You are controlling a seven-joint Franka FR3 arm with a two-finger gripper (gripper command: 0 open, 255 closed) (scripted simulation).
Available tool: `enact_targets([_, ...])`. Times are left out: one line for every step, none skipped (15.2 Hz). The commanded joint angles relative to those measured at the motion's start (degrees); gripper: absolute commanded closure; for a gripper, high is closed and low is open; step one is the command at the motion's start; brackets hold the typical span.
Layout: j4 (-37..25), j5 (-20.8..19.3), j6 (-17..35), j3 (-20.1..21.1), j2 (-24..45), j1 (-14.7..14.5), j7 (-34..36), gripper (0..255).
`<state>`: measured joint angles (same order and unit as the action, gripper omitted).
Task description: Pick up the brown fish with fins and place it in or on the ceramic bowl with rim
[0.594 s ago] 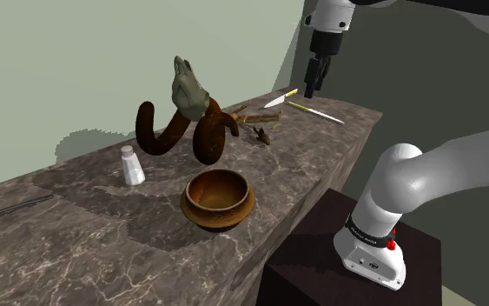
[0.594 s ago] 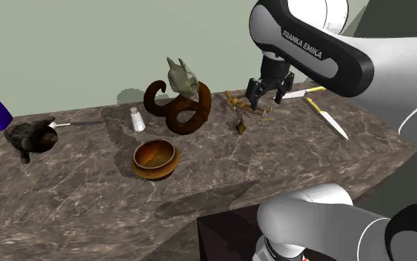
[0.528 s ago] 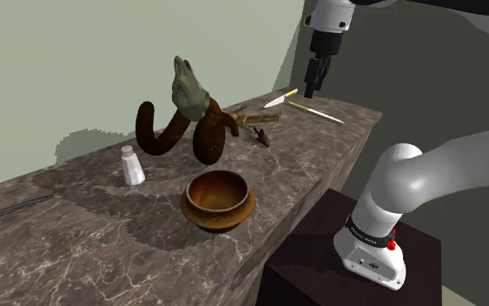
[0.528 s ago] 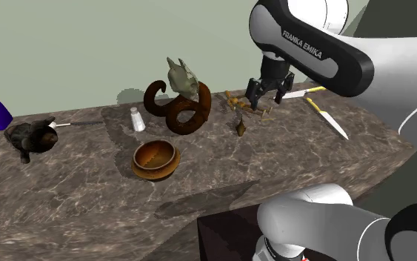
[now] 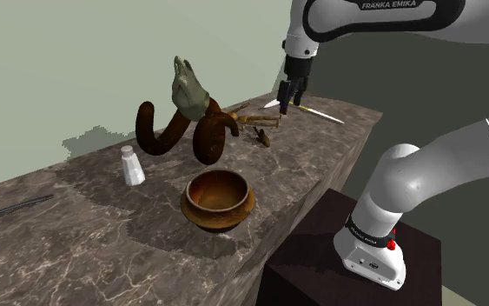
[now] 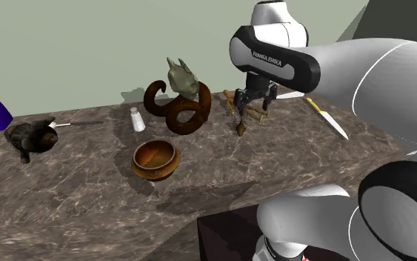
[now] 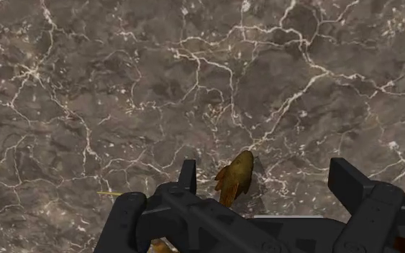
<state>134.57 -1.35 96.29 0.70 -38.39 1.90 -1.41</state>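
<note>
The tool (image 7: 267, 172) hangs released over the dark veined table (image 7: 121, 86), its two black fingers (image 7: 188, 176) standing wide apart with nothing clasped between them. Directly beneath it lies the small brown fish (image 7: 235, 177), resting on the table inside the gap but off-centre, close beside one finger and well apart from the other. The fish's long axis runs steeply across the line that joins the fingers, slanted rather than square to it, so a closing grip would likely meet its flanks, not its nose and tail. Judging from that, the coming move calls for a small sideways shift to centre the fish, perhaps a slight turn of the wrist, then a straight descent. How much height remains above the fish is hard to read, though the shoulder view suggests a clear gap. Just beyond the tool sits a small heap of brown sticks (image 6: 249, 113), near enough to be nudged on the way down, and farther out on that side lie the knives (image 5: 316, 112). Farther off the other way stands a coiled brown figure with a horned head (image 5: 190, 122), and well beyond it, toward the table's near edge, waits the brown bowl (image 5: 216, 217), empty and upright.
</note>
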Motion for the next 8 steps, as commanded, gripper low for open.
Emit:
enact_targets([1.2, -0.1, 4.2, 1.0, 3.0, 0.5, 2.4, 0])
enact_targets([1.5, -0.2, 6.0, 1.3, 4.6, 0.8, 3.5, 0])
enact_targets([1.7, -0.4, 7.8, 1.7, 6.3, 1.1, 4.5, 0])
enact_targets([1.7, -0.6, 9.6, 2.0, 8.1, 1.4, 5.6, 0])
enact_targets([1.7, -0.9, 11.3, 2.3, 10.0, 1.7, 6.7, 0])
enact_targets([1.7, -1.2, 13.0, 2.6, 11.8, 2.0, 7.8, 0])
enact_targets([1.5, -1.5, 14.6, 2.9, 13.8, 2.3, 8.9, 0])
enact_targets([1.2, -1.8, 16.2, 3.2, 15.7, 2.6, 10.1, 0])
